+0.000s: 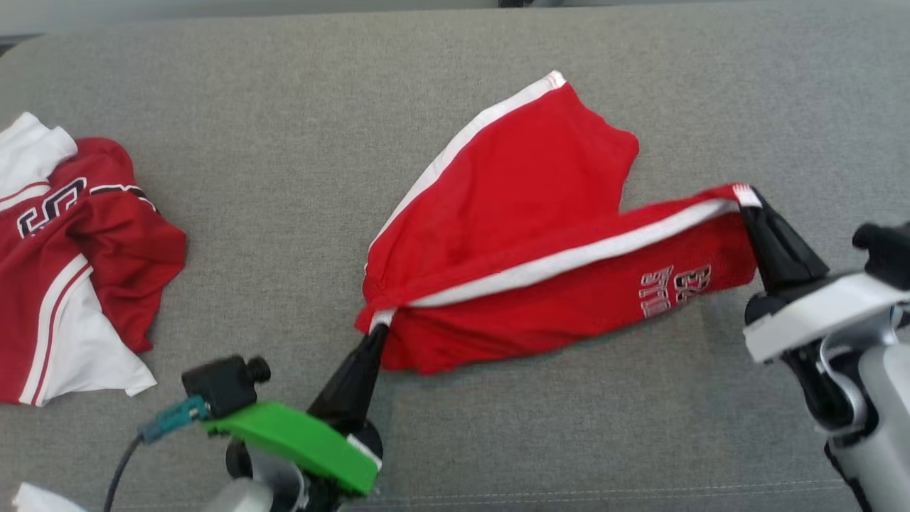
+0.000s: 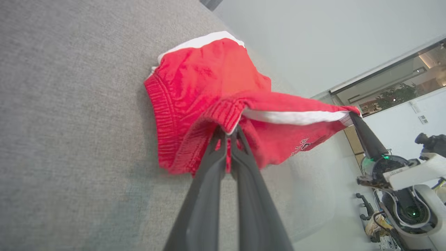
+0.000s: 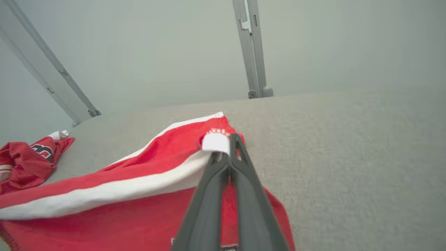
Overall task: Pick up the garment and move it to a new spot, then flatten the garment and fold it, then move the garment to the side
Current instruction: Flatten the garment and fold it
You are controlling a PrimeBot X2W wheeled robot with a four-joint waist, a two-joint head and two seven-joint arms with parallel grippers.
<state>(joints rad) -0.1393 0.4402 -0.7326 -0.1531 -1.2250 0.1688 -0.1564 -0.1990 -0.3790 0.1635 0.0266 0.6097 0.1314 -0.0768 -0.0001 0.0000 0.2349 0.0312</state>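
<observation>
Red shorts with a white side stripe and white lettering hang stretched between my two grippers above the grey padded surface. My left gripper is shut on the ribbed waistband corner. My right gripper is shut on the leg hem at the stripe's end. The far leg lies spread on the surface toward the back. In the left wrist view the shorts sag between the held corners, and the right gripper shows at the far corner.
A crumpled red and white jersey lies at the left of the surface, also seen in the right wrist view as a jersey. A scrap of white sits at the lower left corner. Grey posts stand behind the far edge.
</observation>
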